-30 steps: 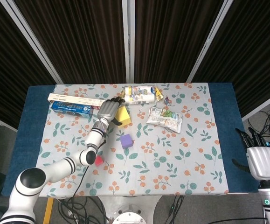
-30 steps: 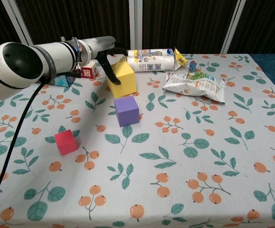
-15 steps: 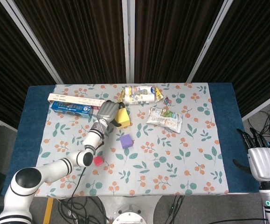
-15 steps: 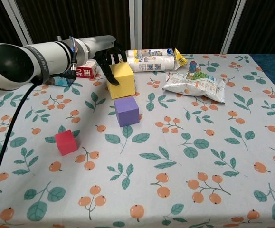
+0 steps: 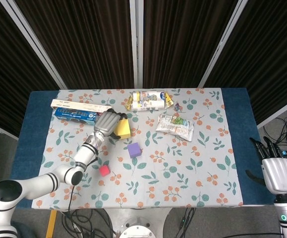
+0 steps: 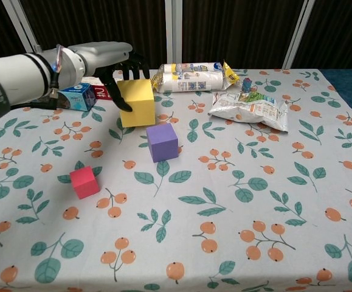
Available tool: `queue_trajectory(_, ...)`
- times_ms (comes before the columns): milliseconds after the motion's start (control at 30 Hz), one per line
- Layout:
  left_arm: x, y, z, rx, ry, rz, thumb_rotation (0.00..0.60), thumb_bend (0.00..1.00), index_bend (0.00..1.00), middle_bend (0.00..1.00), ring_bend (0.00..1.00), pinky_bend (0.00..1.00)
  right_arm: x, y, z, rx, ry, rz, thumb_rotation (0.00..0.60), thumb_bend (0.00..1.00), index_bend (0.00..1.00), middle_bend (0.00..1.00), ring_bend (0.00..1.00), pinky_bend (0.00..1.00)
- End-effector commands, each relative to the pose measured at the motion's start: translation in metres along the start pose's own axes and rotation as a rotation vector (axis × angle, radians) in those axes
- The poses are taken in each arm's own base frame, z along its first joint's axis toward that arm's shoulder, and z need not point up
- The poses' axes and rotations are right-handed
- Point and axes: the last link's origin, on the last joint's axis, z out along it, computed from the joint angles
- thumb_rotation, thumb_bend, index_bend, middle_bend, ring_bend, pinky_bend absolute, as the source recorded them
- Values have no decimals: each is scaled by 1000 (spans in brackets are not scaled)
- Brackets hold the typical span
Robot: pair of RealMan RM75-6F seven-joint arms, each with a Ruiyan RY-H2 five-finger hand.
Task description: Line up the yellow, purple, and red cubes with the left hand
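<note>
My left hand (image 5: 106, 123) (image 6: 116, 68) grips the yellow cube (image 5: 123, 129) (image 6: 137, 101) from its left side, fingers wrapped over the top edge. The cube sits near the table's back left, just behind and left of the purple cube (image 5: 134, 149) (image 6: 162, 142). The red cube (image 5: 104, 170) (image 6: 84, 182) lies apart, nearer the front left. My right hand (image 5: 276, 171) hangs off the table's right edge in the head view, fingers apart and holding nothing.
A blue and white box (image 5: 76, 113) (image 6: 77, 96) lies behind the left hand. A clear packet of goods (image 5: 148, 100) (image 6: 194, 76) and a silver snack bag (image 5: 175, 126) (image 6: 248, 108) lie at the back. The floral cloth (image 6: 236, 213) covers the table.
The left hand has dragged the yellow cube to the left and slightly toward the front, away from the packet at the back. The purple and red cubes have not moved.
</note>
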Motion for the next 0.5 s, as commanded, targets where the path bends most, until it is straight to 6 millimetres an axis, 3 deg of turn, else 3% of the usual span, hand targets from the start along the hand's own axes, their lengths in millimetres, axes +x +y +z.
queue_trajectory(33,-6,-10,-14,-20,-21,21,600,43,381,533,404,226,0,0,-1,0,1,2,600,65,78,181,20,137)
queue_trajectory(333,-6,-13,-12,-49,-25,34,600,47,375,508,400,226,1,0,-5,-10,9,1,600,65,78,182,20,137)
queue_trajectory(500,-7,-16,-12,-58,-43,52,600,48,330,375,318,223,1,1,-7,-17,9,3,600,65,78,182,20,137)
